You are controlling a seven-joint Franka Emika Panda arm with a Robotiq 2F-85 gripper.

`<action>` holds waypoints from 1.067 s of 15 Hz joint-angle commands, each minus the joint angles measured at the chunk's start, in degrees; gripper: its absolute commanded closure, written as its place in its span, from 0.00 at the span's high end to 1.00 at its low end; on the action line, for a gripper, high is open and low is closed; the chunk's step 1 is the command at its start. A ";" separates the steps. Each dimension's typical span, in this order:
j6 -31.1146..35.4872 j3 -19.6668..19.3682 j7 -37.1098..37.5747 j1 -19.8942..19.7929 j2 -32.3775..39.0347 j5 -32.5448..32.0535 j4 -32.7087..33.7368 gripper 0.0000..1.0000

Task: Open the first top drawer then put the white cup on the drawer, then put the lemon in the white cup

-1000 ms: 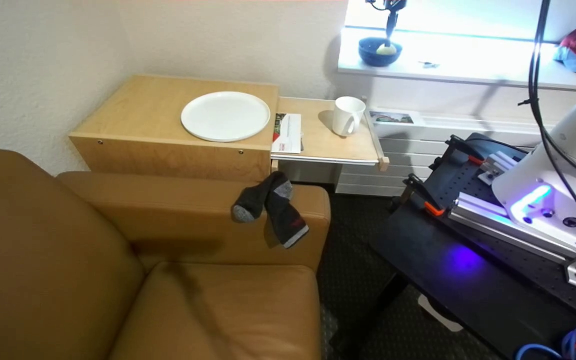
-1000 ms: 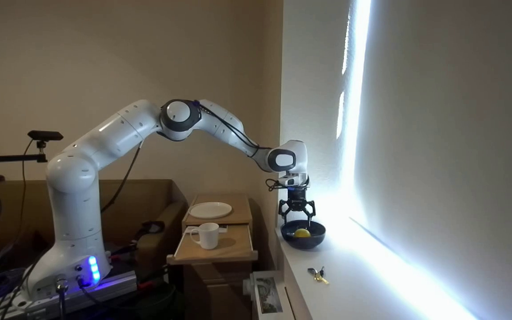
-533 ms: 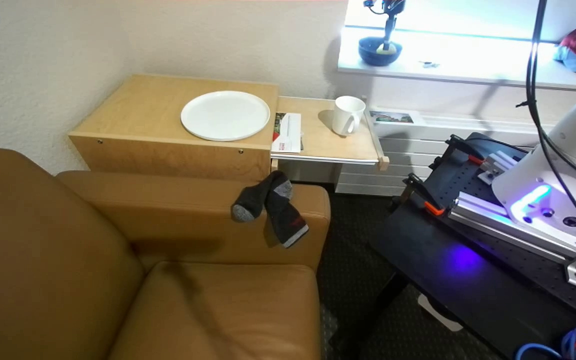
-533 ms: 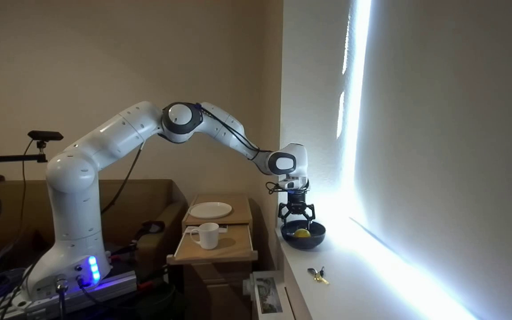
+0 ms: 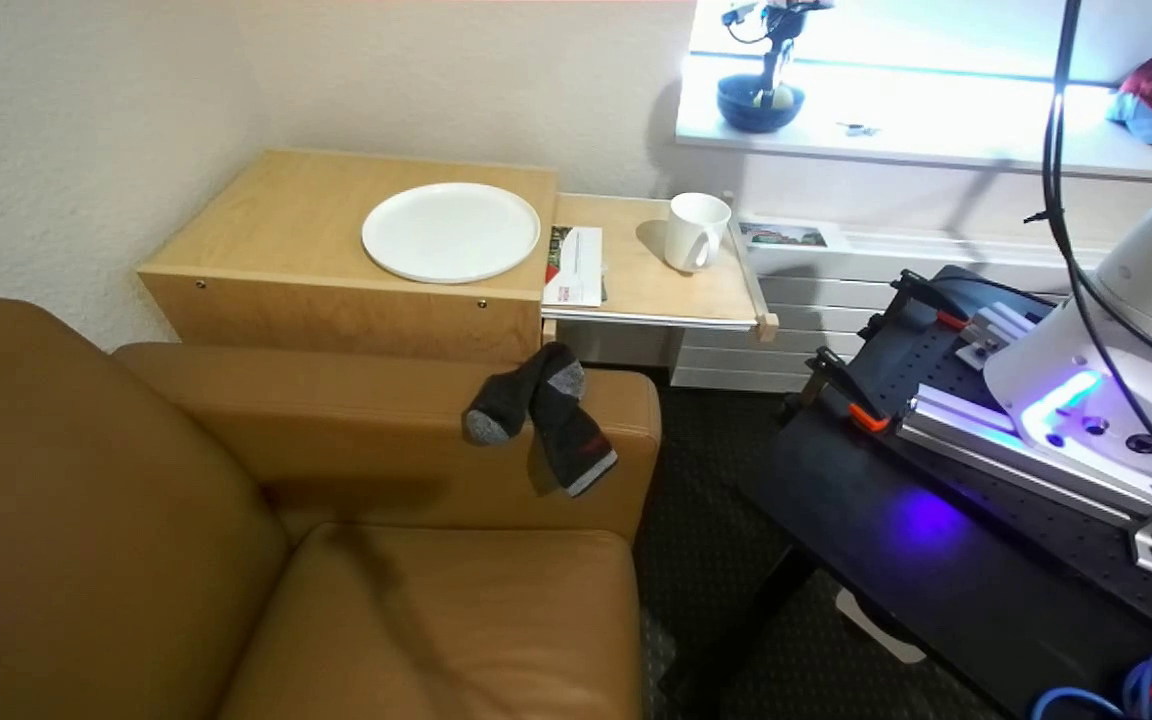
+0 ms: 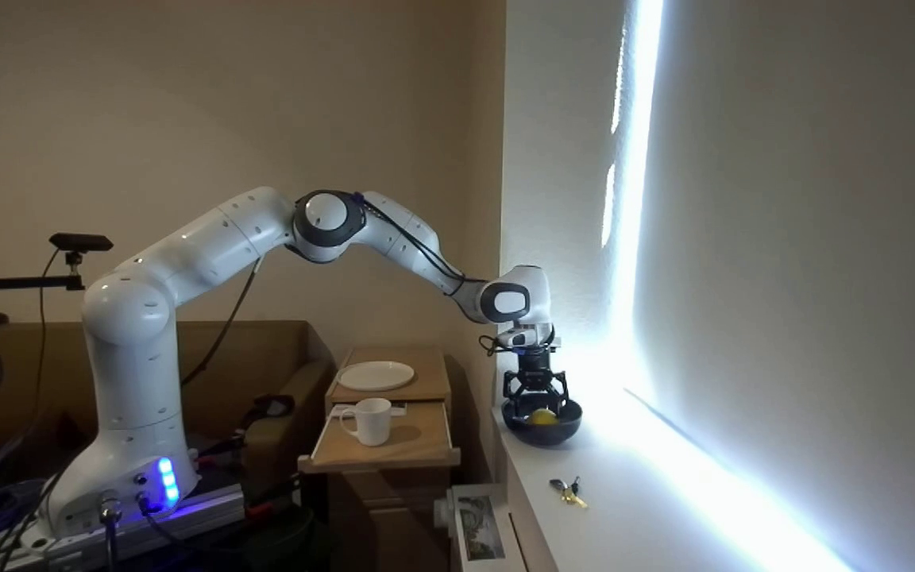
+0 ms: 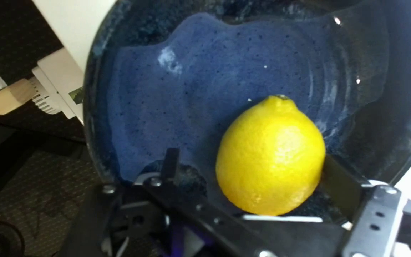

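Inside the bowl, the end effector has sunk, wide around the lemon.

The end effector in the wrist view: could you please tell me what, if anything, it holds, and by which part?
Nothing is held: the end effector is open, with a visible gap between one finger and the lemon.

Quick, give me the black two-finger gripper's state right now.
Black two-finger gripper: open, holding nothing; its jaws stand apart on either side of the rounded yellow lemon in the round, glossy dark blue bowl.
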 commanded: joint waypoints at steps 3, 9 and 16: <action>2.18 0.55 3.84 -0.44 3.21 -2.00 2.39 1.00; 2.66 0.69 4.55 -0.17 5.04 -2.24 3.20 0.54; 2.35 1.12 1.96 -0.88 2.91 -0.42 2.13 0.45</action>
